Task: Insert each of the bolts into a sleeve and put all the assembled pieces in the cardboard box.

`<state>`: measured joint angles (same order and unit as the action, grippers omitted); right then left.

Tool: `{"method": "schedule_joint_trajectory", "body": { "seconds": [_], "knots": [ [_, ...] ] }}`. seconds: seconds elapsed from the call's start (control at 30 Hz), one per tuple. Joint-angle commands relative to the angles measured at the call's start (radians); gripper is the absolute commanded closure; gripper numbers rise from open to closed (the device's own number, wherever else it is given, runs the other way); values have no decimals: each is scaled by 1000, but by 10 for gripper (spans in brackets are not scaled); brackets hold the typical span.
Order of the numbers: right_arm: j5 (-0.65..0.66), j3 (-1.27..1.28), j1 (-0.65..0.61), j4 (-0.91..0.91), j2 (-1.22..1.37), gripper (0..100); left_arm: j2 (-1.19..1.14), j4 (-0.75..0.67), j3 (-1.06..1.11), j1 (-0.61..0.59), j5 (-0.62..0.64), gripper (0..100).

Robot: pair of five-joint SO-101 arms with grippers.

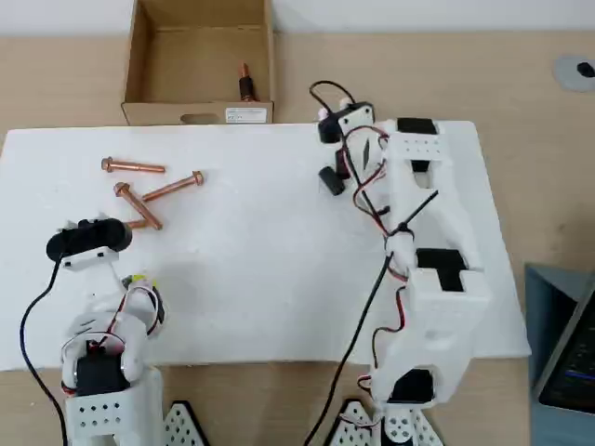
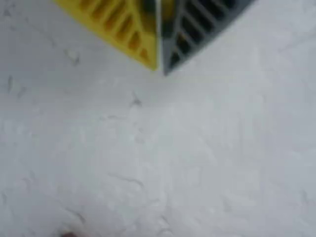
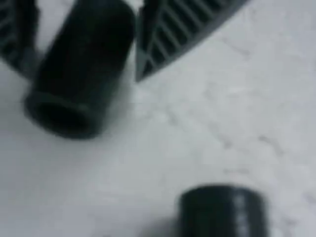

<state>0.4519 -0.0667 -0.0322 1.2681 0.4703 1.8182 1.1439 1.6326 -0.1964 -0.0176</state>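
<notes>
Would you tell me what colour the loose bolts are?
The bolts are copper-orange, clearest in the high view.

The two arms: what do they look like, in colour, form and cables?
Both the left arm and the right arm have white plastic shells with black motor blocks at the joints. Thin red and black cables run along each. The left gripper has one yellow finger and one grey, both ribbed. The right gripper is dark grey, ribbed too.

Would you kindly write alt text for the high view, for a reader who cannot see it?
Two white robot arms stand at a white mat: loose copper bolts lie near the left arm, two black sleeves by the right arm. A cardboard box behind holds one assembled piece.
</notes>
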Motion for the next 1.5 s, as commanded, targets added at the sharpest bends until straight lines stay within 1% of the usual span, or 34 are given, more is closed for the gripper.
{"method": "schedule_joint_trajectory", "body": {
  "seconds": [0.0,0.07,0.17,0.33,0.63,0.97,1.13,1.2,1.3,1.47],
  "knots": [
    [8,-45,4,-6,56,891,7,-18,-8,-9,-3,996],
    [8,-47,-1,-2,70,910,7,-18,-8,-9,-3,996],
    [8,-50,-4,14,67,991,7,-18,-8,-9,-3,996],
    [8,-51,-4,40,-4,988,7,-18,-8,-6,-3,996],
    [0,-81,-77,173,-219,988,7,-18,-8,-2,-3,996],
    [-77,-76,-79,325,-461,988,7,-18,-8,0,-9,995],
    [-78,-74,-77,431,-611,988,7,-18,-8,52,-11,995],
    [-117,-74,-77,465,-676,988,7,-25,-8,60,-11,994],
    [-212,-73,-77,514,-754,988,5,-68,2,60,-6,994],
    [-387,28,-76,520,-920,988,5,-68,-3,58,-9,993]
  ]
}}
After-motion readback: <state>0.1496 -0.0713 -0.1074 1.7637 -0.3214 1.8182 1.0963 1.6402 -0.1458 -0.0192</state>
